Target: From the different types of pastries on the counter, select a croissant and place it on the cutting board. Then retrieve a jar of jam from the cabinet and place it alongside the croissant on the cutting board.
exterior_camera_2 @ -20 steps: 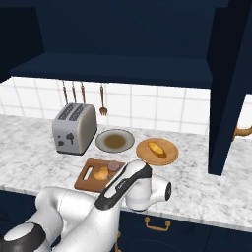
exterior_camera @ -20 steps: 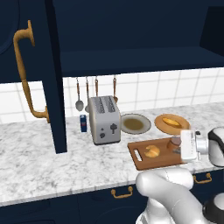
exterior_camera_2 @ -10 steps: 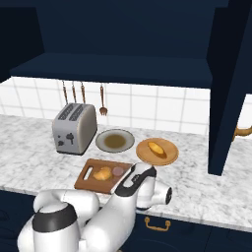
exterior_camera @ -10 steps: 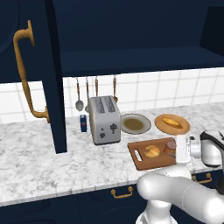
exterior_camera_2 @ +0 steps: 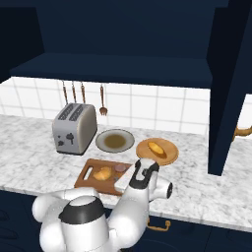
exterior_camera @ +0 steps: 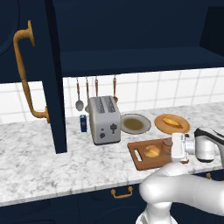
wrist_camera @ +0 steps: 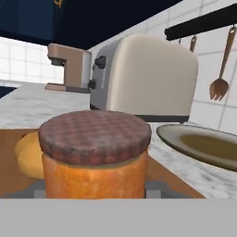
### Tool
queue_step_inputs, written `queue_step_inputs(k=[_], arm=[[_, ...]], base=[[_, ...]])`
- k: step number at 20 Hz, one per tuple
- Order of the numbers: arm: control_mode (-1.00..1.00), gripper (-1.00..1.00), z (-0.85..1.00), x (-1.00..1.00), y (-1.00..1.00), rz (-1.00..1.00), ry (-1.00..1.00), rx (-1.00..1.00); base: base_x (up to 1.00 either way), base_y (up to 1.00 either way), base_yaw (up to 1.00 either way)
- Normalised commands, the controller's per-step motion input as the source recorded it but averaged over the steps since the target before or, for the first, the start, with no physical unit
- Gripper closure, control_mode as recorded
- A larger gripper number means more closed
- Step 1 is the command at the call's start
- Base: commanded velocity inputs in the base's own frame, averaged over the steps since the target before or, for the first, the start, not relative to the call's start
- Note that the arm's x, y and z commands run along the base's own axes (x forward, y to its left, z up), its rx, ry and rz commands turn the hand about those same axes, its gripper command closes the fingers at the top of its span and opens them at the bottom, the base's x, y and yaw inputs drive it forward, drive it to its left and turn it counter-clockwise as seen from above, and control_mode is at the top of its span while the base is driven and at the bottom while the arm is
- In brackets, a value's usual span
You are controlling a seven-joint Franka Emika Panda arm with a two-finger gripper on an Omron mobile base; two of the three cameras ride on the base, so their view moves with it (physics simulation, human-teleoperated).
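The reddish-brown cutting board (exterior_camera: 141, 161) (exterior_camera_2: 89, 173) (wrist_camera: 9, 162) lies on the marbled counter (exterior_camera: 39, 162) in front of the toaster. The golden croissant (exterior_camera: 152, 151) (exterior_camera_2: 103, 173) (wrist_camera: 27, 155) rests on the board. Right beside it stands the orange jar of jam (exterior_camera: 167, 143) (exterior_camera_2: 120, 169) (wrist_camera: 95, 157), upright with its dark lid on top and its base on the board. My gripper (exterior_camera: 173, 148) (exterior_camera_2: 129, 175) (wrist_camera: 95, 190) reaches in level from the right, and its fingers (wrist_camera: 39, 189) sit against both sides of the jar. Above left, the navy cabinet (exterior_camera: 131, 35) stands open.
A toaster (exterior_camera: 104, 119) (exterior_camera_2: 75, 129) (wrist_camera: 143, 78) stands behind the board. A grey plate (exterior_camera: 135, 124) (exterior_camera_2: 115, 141) and an orange plate (exterior_camera: 172, 123) (exterior_camera_2: 156, 150) with the oval roll are behind it too. A blue can (exterior_camera: 83, 123) sits by the open cabinet door (exterior_camera: 52, 87). Utensils hang on the tiled wall.
My hand has moved slightly left and lower with the jar, which now stands on the board beside the croissant. The arm's elbow has shifted in the foreground.
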Motion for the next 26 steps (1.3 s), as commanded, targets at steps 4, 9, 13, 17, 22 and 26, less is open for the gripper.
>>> queue_step_inputs(k=[4,9,13,17,22,26], arm=[[-1.0,-1.0,-0.24,0.11,-0.25,0.02,0.0,0.14],[-1.0,-1.0,-0.04,-0.22,-0.38,-0.02,0.02,0.12],[-1.0,-1.0,0.0,-0.59,-0.52,-0.06,0.04,0.14],[-1.0,-1.0,0.22,-0.9,-0.57,-0.1,0.01,0.19],[-1.0,-1.0,0.63,-1.0,-0.65,-0.12,0.0,0.26],[-1.0,-1.0,0.95,-1.0,-0.49,-0.12,0.0,0.27]], base=[[0.0,0.0,0.0],[0.0,0.0,0.0],[0.0,0.0,0.0],[0.0,0.0,0.0],[0.0,0.0,0.0],[0.0,0.0,0.0]])
